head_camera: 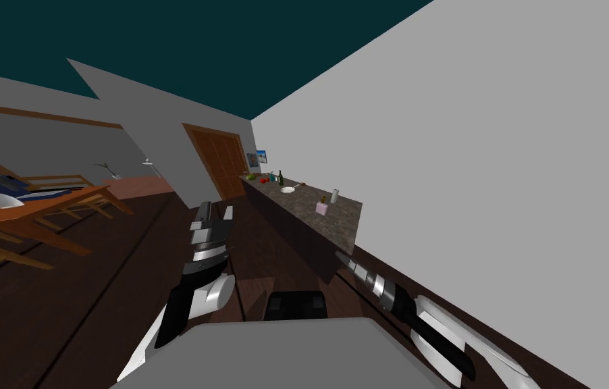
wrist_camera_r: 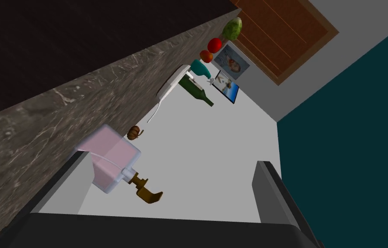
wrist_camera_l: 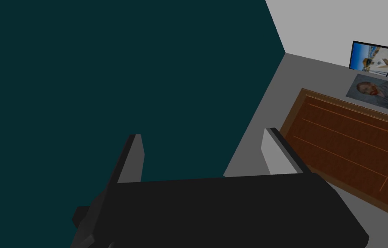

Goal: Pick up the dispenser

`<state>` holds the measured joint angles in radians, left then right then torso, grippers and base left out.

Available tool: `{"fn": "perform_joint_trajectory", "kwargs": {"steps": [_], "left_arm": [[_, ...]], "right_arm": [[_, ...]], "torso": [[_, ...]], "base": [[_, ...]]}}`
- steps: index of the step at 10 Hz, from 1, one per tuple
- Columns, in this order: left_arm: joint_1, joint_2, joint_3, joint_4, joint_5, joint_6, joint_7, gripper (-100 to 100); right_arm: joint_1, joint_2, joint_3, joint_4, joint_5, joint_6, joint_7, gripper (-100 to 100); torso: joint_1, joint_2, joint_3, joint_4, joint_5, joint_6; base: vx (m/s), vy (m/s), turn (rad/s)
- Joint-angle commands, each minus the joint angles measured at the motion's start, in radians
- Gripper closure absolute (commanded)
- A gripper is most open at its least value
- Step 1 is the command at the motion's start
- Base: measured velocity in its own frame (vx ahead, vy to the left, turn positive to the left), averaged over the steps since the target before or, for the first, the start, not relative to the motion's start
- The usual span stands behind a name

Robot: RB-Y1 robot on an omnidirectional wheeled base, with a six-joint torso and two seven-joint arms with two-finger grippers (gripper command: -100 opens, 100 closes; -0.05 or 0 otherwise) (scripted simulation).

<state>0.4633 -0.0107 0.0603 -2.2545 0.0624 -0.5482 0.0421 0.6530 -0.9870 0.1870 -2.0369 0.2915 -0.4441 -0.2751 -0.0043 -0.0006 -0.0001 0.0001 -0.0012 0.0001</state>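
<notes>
Dispenser: A pink, square-bodied dispenser with a brown pump head is stood upright near the close end of a dark, veined stone countertop set along the grey wall.
Right gripper: The right gripper is held with its fingers spread wide and nothing between them, and is aimed along the countertop.
Left gripper: The left gripper is raised out over the dark floor, well apart from the counter, its fingers likewise spread and empty.
Nearer arm: The right arm is judged the nearer by far.
Bearing: The dispenser is seen ahead of the right gripper and off to one side, against one finger's tip rather than centred in the gap. No contact is made yet.
Long axis: Base to pump, it runs roughly across the gap from finger to finger, so a wrist roll and a sideways shift are judged necessary before closing.
Other object: A small brown round object is set well beyond the dispenser.
</notes>
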Motion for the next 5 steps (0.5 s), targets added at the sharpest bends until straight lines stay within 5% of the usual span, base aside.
{"fn": "perform_joint_trajectory", "kwargs": {"steps": [1, 5], "left_arm": [[0.0, 0.0, 0.0, 0.0, 0.0, 0.0, 0.0, 0], [0.0, 0.0, 0.0, 0.0, 0.0, 0.0, 0.0, 0]], "right_arm": [[0.002, -0.05, 0.005, 0.016, 0.007, -0.003, -0.004, -100], [0.015, -0.144, 0.009, 0.052, 0.018, -0.016, -0.01, -100]], "torso": [[0.0, 0.0, 0.0, 0.0, 0.0, 0.0], [0.001, -0.002, -0.001, 0.0, 0.0, 0.0]], "base": [[-0.019, -0.04, 0.076], [-0.006, -0.017, 0.055]]}}
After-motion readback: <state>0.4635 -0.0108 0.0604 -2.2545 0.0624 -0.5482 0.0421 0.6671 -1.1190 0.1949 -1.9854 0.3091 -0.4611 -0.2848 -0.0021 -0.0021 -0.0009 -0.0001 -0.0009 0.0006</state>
